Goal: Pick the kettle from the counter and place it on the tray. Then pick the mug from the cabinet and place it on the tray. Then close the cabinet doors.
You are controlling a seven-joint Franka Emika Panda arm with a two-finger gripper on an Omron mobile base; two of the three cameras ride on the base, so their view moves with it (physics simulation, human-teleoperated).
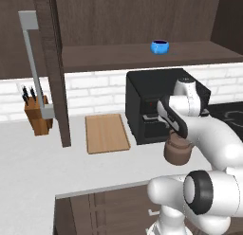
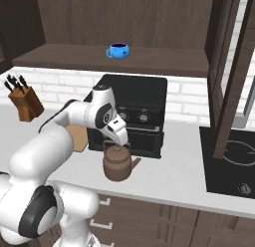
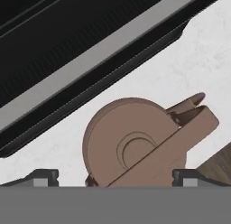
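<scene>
Two cabinet doors stand swung open, one at the far left with its long grey bar handle, the other at the right above the dark cooktop. Near the left door, a tan knife block sits on the pale surface against the white brick wall. Just right of that door lies the tray, a flat light-wood board with nothing on it. Right of the tray stands the black oven with its knobs. Above, on the shelf of the cabinet, the blue mug sits upright with its handle to the left in the right base view. In front of the oven, near the surface's front edge, the kettle stands upright, well apart from the tray, its spout pointing right in the right base view. The end effector hangs directly over the kettle, close above its arched handle; in the hand view its two fingertips stand spread wide, one on each side of the kettle's lid and handle, with the jaws fully apart and gripping nothing.
</scene>
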